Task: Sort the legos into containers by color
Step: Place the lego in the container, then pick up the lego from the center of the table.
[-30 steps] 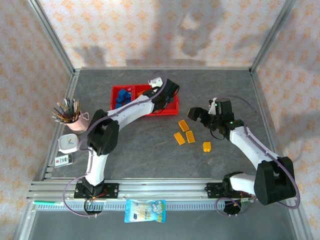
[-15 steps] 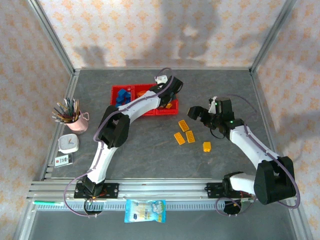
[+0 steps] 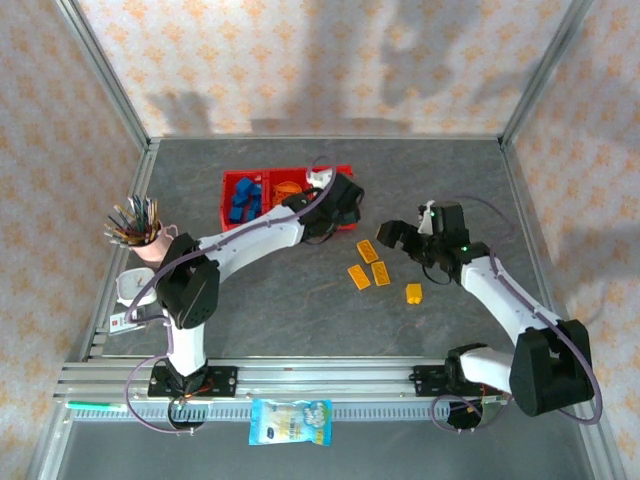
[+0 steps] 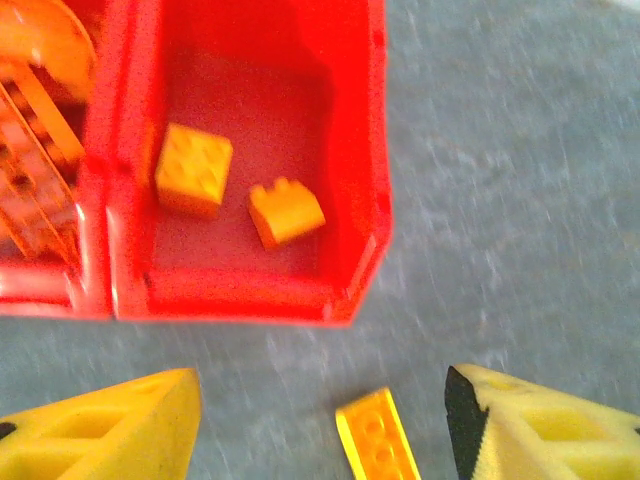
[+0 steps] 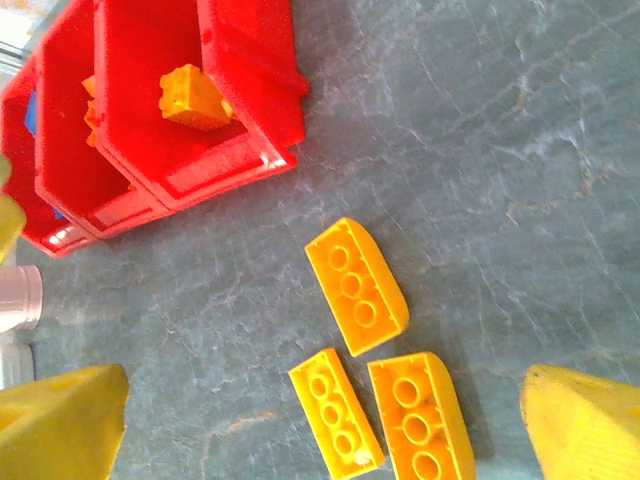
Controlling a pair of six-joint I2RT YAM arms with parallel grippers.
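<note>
- Left hand (image 3: 340,208), on the top camera, is spread and empty at the right end of the red tray (image 3: 232,178). The right hand (image 3: 397,238) is likewise open and holds nothing. Four yellow legos (image 3: 368,250) lie loose on the bench (image 3: 250,290), just beyond the left hand and beside the right. I worry that both arms will reach for the same brick and knock together.
- On the left wrist camera the jaws stand wide, with one flat lego (image 4: 378,448) on the bench between them. The tray's end compartment (image 4: 378,150) sits straight ahead and holds two bricks (image 4: 192,168). A low pass forward could catch that wall and shove the whole tray.
- On the right wrist camera the jaws gape over three bricks. A close pair (image 5: 420,415) lies side by side, nearly touching. Closing there could pinch both or flick one away. Yellow and orange look alike to me, so a piece could land in the wrong compartment.
</note>
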